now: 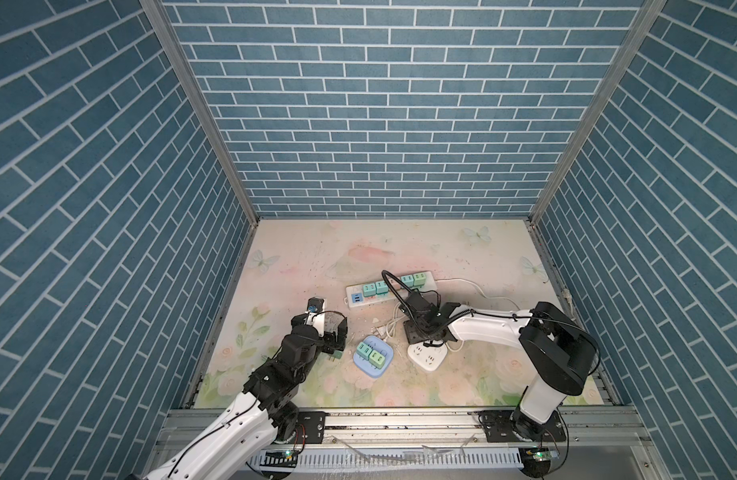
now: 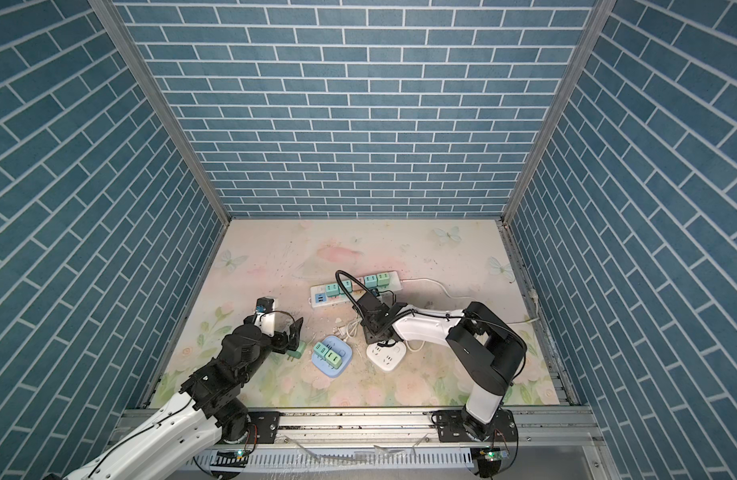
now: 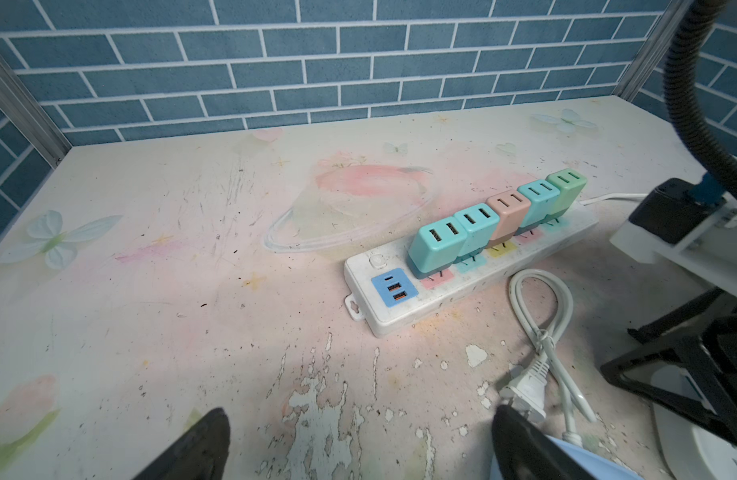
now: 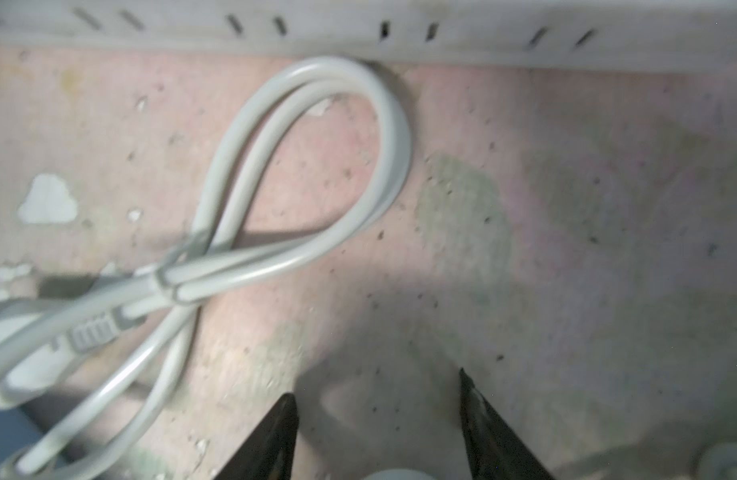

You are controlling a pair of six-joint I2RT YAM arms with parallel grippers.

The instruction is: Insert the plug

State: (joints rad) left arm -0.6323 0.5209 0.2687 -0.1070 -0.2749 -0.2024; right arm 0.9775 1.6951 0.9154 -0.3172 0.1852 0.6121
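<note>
Green plug [image 2: 298, 350] loose beside the left gripper [image 3: 360, 419]
We see the left gripper's jaws spread wide on nothing; the green plug lies on the table [image 2: 400, 257] just beside it, next to the blue tray [image 2: 337, 371] holding two more plugs. The right gripper [image 4: 377, 409] hangs part-open and empty over the white cable [image 4: 383, 137], near the power strip [image 3: 462, 293], where we count five plugs seated
</note>
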